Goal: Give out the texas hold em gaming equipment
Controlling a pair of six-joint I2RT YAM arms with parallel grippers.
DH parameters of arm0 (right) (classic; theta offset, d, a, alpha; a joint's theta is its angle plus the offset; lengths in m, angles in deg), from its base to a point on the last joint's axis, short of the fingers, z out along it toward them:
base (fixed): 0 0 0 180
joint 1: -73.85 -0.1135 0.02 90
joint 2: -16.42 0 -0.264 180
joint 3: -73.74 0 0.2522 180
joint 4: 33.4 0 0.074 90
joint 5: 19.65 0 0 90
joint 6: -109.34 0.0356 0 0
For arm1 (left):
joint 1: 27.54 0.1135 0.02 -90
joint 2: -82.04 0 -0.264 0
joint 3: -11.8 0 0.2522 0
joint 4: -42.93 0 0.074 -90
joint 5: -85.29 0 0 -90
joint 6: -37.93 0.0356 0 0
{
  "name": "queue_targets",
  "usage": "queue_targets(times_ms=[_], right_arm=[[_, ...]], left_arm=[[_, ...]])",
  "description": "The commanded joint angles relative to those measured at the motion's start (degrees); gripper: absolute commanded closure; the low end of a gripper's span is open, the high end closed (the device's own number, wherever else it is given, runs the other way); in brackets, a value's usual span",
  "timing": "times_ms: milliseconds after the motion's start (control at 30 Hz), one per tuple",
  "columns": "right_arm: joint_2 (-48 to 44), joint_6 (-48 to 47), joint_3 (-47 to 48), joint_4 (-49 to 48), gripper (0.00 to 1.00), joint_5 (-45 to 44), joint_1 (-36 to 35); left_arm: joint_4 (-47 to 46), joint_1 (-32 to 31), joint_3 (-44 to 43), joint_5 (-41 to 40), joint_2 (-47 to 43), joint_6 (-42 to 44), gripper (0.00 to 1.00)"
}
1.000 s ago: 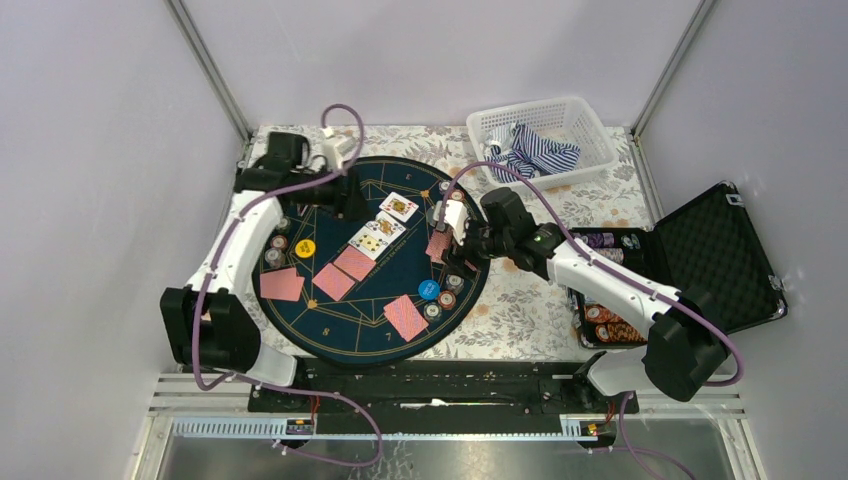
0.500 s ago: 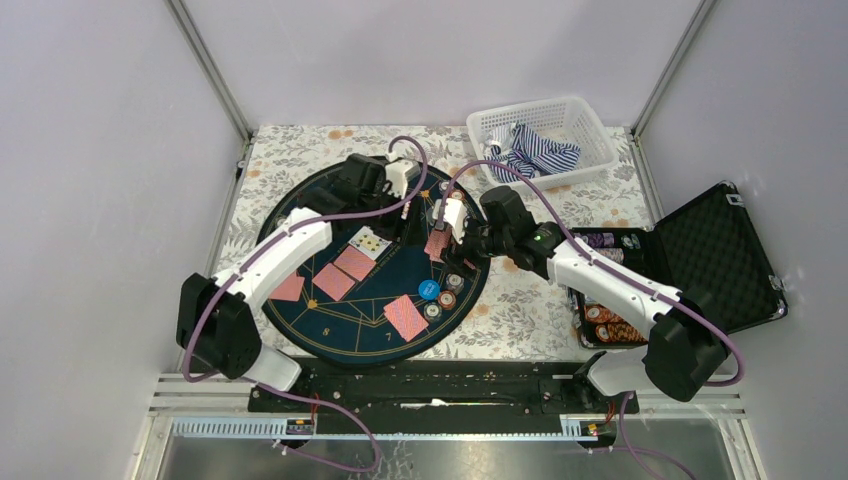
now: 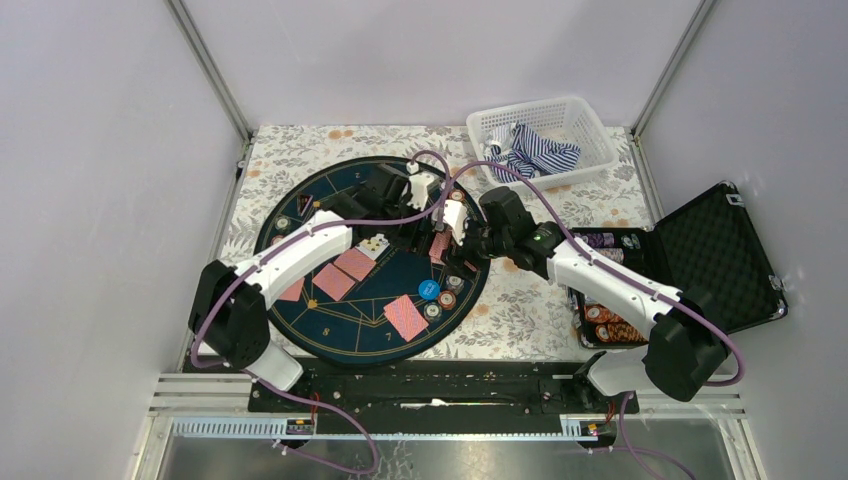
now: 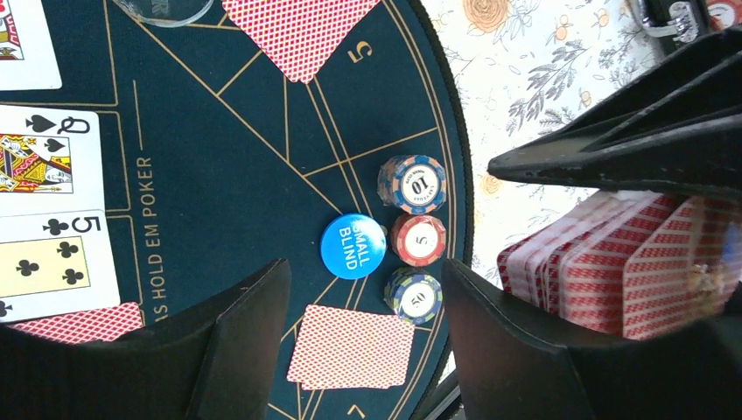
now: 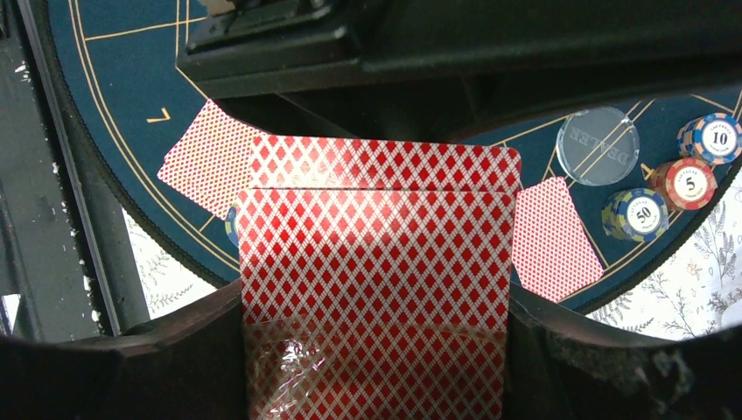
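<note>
My right gripper (image 5: 376,354) is shut on a deck of red-backed playing cards (image 5: 376,262), held upright over the right side of the navy mat (image 3: 340,330). From above the deck (image 3: 438,246) sits in that gripper (image 3: 447,247). My left gripper (image 3: 418,232) is just left of the deck. In its wrist view the left gripper (image 4: 363,346) is open and empty above a face-down card (image 4: 350,347). The blue small-blind disc (image 4: 353,247) and three chip stacks (image 4: 412,184) (image 4: 418,240) (image 4: 414,296) lie beyond it, the held deck (image 4: 630,262) to the right. Face-up cards (image 4: 39,162) lie left.
Face-down cards (image 3: 345,270) (image 3: 405,317) lie on the mat, and a clear dealer disc (image 5: 598,134) sits near the chips. A white basket with striped cloth (image 3: 545,140) stands at the back right. An open black case (image 3: 700,255) holding chip rows (image 3: 600,320) sits right.
My left arm has swung right across the mat from its back left edge to just beside the held deck, and its jaws have widened a little. The right arm and deck have not moved.
</note>
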Motion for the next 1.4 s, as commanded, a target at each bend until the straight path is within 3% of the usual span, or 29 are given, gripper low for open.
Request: queue_targets(times_ms=[0,167,433,500,633,1000,1200,1367], right_arm=[[-0.6,0.6,3.8,-3.1,0.86,1.0,-1.1],[-1.2,0.4,3.1,-3.4,0.86,0.2,-1.1],[-2.0,0.3,2.6,-3.8,0.85,-0.1,-1.1],[-1.9,0.5,2.9,-3.7,0.85,0.1,-1.1],[-1.5,0.6,3.7,-3.3,0.85,0.9,-1.2],[-1.8,0.4,3.8,-2.9,0.84,1.7,-1.3],[-1.9,0.4,3.8,-3.0,0.84,1.8,-1.3],[-2.0,0.6,3.8,-3.1,0.84,1.8,-1.3]], left_arm=[[-2.5,-2.2,-0.8,-0.3,1.0,-0.5,0.31],[-2.0,0.3,-1.0,2.2,-0.1,-0.2,0.31],[-7.7,21.4,4.0,26.8,-8.8,-3.7,0.29],[-9.5,23.5,5.1,34.3,-10.2,-5.3,0.28],[-17.2,22.0,9.0,45.5,-12.1,-12.5,0.21],[-26.8,13.7,13.2,46.3,-7.7,-21.0,0.12],[-29.6,10.8,13.3,46.1,-3.9,-24.8,0.18],[-38.6,10.6,15.5,47.7,-1.7,-34.3,0.31]])
